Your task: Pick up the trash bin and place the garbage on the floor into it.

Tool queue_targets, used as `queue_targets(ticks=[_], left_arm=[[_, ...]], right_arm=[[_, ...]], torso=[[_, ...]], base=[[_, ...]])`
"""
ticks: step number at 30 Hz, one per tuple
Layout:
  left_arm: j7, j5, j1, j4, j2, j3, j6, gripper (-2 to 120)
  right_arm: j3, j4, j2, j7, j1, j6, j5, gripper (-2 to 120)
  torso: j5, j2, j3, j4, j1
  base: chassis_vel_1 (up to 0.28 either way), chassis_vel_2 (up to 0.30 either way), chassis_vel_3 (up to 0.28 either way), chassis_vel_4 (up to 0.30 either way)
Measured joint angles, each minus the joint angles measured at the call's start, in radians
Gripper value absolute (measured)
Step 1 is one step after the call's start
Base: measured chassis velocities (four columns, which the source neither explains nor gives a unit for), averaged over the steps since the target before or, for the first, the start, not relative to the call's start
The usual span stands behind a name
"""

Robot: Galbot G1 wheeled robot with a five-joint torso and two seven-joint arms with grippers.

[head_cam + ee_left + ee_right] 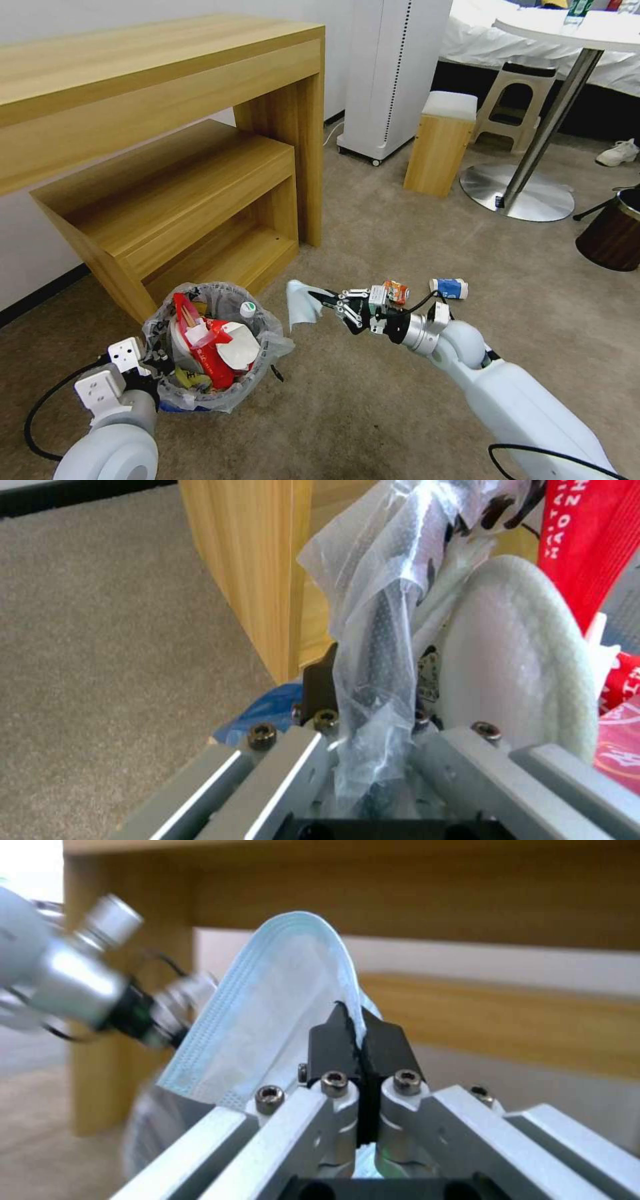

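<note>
- The trash bin [213, 347], small and round with a crinkly clear bag liner, sits low on the robot's left, close to a wooden shelf unit [180, 200]. It is packed with litter: a red wrapper [212, 350], a white slipper [239, 347] and a bottle with a white cap [248, 309].
- The left claw [373, 715] is at the bin's near rim. In the left wrist view its dark fingers are closed on the rim and a fold of the bag liner [380, 605], which rises up between them. The slipper's pale sole [513, 660] lies just inside.
- The right claw [325, 300] hangs to the right of the bin, near its rim but apart from it, above the tan carpet floor [373, 400].
- Its black fingers [333, 1040] are pressed together, pinching the edge of a pale-blue face mask [301, 303]. The mask droops from the fingertips toward the bin.
- On the carpet beyond the right claw lie an orange can [397, 291] and a blue-and-white cup [449, 288], both on their sides and well apart from the bin.
- Farther right stand a wooden stool [440, 143] and a larger dark-brown bin [612, 233], cut off by the edge.
- The bin's black wall is mostly hidden by the bag. Whether the bin rests on the carpet or is lifted clear cannot be told.
</note>
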Motion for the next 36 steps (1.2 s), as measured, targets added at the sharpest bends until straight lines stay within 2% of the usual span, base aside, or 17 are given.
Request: queue_targets(ticks=[1,6,11,13,16,22,27,30,31,36], left_arm=[[0.0,0.0,0.0,0.0,0.0,0.0,0.0,0],[0.001,0.006,0.014,-0.017,0.002,0.021,0.0,0],[0.002,0.005,0.022,-0.05,0.009,0.03,0.005,0],[0.002,0.004,0.023,-0.053,0.009,0.03,0.005,0],[0.002,0.001,0.03,-0.07,0.012,0.03,0.007,0],[0.002,-0.003,0.027,-0.075,0.015,0.028,0.009,0],[0.002,-0.004,0.015,-0.07,0.011,0.032,0.01,0],[0.001,-0.004,0.004,-0.059,0.009,0.037,0.011,0],[0.001,-0.004,0.004,-0.059,0.009,0.037,0.011,0],[0.001,-0.008,0.0,-0.057,0.018,0.03,0.011,0]], right_arm=[[0.0,0.0,0.0,0.0,0.0,0.0,0.0,0],[-0.13,-0.052,0.057,-0.008,0.129,-0.01,0.085,0],[-0.268,-0.11,0.136,0.015,0.214,-0.011,0.085,0],[-0.275,-0.114,0.141,0.015,0.217,-0.011,0.084,0],[-0.343,-0.162,0.192,0.018,0.243,-0.008,0.065,0],[-0.376,-0.192,0.222,0.007,0.252,-0.004,0.034,0],[-0.374,-0.207,0.21,-0.01,0.254,-0.005,-0.012,0],[-0.329,-0.214,0.164,-0.018,0.245,-0.011,-0.087,27],[-0.329,-0.214,0.164,-0.018,0.245,-0.011,-0.087,27],[-0.295,-0.202,0.125,-0.064,0.243,-0.013,-0.104,47]], torso=[[0.0,0.0,0.0,0.0,0.0],[0.0,0.0,0.0,0.0002,0.0],[-0.0001,0.0,0.0,0.0002,0.0],[-0.0001,0.0,0.0,0.0002,0.0],[-0.0001,0.0,0.0,0.0001,0.0],[0.0,0.0,0.0,0.0003,0.0],[0.0001,0.0,0.0,0.0001,0.0],[0.0002,0.0,0.0,0.0001,0.0],[0.0002,0.0,0.0,0.0001,0.0],[0.0002,0.0,0.0,0.0001,0.0]], base=[[0.0,0.0,0.0,0.0],[0.0,0.0,0.0,0.0],[0.0,0.0,0.0,0.0],[0.0,0.0,0.0,0.0],[0.0,0.0,0.0,0.0],[0.0,0.0,0.0,0.0],[0.0,0.0,0.0,0.0],[0.0,0.0,0.0,0.0],[0.0,0.0,0.0,0.0],[0.0,0.0,0.0,0.0]])
